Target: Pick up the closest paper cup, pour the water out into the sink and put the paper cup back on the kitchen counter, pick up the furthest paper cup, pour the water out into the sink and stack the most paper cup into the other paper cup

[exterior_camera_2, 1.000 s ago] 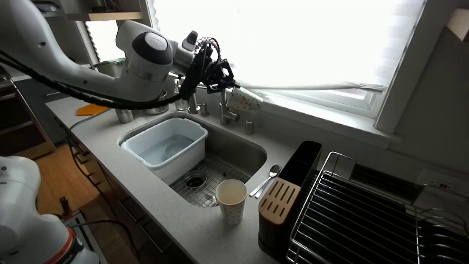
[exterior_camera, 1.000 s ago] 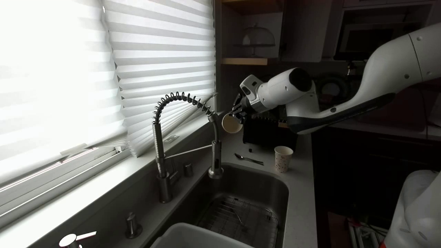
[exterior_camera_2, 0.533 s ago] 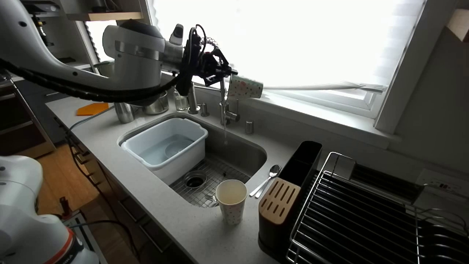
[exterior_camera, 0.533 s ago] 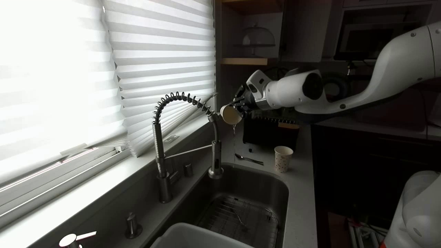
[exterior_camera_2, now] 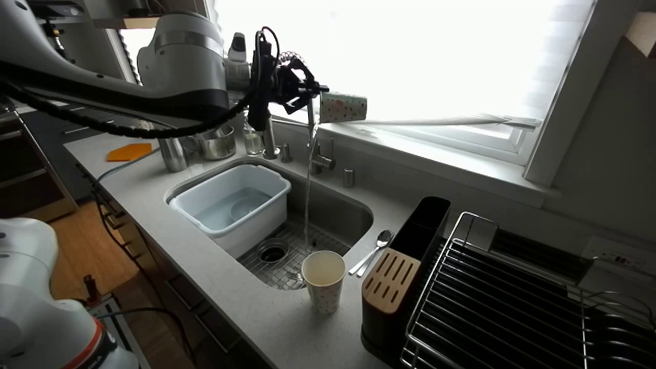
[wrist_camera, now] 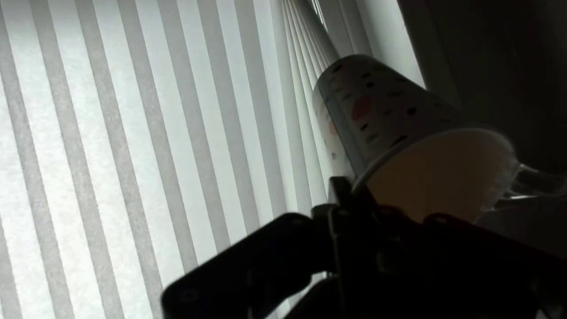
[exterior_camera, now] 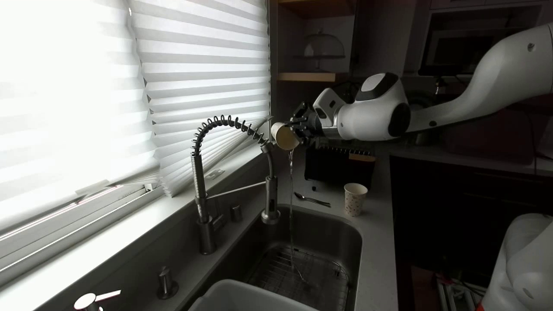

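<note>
My gripper (wrist_camera: 347, 190) is shut on the rim of a dotted paper cup (wrist_camera: 390, 106). In both exterior views the held paper cup (exterior_camera: 281, 134) (exterior_camera_2: 344, 108) is in the air, tipped onto its side. Its mouth points back toward the gripper (exterior_camera_2: 323, 91) and slightly down. A stream of water (exterior_camera: 291, 190) (exterior_camera_2: 307, 189) falls from the mouth into the sink (exterior_camera: 330, 235) (exterior_camera_2: 338, 212). The second paper cup (exterior_camera: 354, 201) (exterior_camera_2: 325, 294) stands upright on the kitchen counter (exterior_camera: 375, 263) (exterior_camera_2: 225, 292) beside the sink's end. Its contents are not visible.
The coiled faucet (exterior_camera: 197, 172) rises close to the held cup. A white tub (exterior_camera_2: 256, 230) fills one end of the sink. A spoon and fork (exterior_camera_2: 370, 256), a utensil holder (exterior_camera_2: 392, 279) and a wire dish rack (exterior_camera_2: 492, 302) are on the counter. Window blinds (wrist_camera: 133, 133) are behind the cup.
The held cup has risen and tipped further over as the wrist turned. Water has started to run, from a thin trickle to a long stream reaching the sink. The standing cup has not moved.
</note>
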You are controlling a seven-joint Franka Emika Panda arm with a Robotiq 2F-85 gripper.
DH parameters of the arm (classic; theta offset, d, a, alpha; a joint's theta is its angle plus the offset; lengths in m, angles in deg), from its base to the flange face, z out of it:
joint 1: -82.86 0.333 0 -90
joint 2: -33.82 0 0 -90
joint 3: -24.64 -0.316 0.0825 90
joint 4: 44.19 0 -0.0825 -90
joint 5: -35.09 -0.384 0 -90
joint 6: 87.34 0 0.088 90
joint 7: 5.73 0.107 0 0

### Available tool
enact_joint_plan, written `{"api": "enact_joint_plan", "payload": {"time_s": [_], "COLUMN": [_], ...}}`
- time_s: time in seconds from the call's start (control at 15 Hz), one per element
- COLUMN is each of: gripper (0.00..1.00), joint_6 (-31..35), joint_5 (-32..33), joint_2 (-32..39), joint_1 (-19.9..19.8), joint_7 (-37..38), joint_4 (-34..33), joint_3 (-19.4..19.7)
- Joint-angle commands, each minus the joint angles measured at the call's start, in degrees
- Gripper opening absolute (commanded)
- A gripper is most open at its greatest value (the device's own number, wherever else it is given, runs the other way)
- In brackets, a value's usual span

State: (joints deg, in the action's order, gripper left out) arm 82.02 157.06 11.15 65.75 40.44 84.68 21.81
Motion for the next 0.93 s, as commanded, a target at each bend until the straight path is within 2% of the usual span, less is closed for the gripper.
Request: {"api": "enact_joint_plan", "payload": {"time_s": [0.0, 0.2, 0.47, 0.67, 0.87], "gripper": [0.01, 0.01, 0.01, 0.01, 0.01], "joint_6": [-3.33, -5.92, -8.19, -8.62, -7.1], "joint_5": [10.45, 16.24, 20.5, 21.03, 16.97], "joint_2": [0.65, 1.06, 1.81, 2.34, 3.06], "joint_1": [3.77, 5.09, 5.39, 4.89, 3.26], "joint_7": [9.31, 14.7, 18.98, 20.22, 17.73], "joint_4": [-0.63, -0.1, 0.27, 0.18, -0.32], "joint_3": [1.63, 2.01, 2.21, 2.24, 2.05]}}
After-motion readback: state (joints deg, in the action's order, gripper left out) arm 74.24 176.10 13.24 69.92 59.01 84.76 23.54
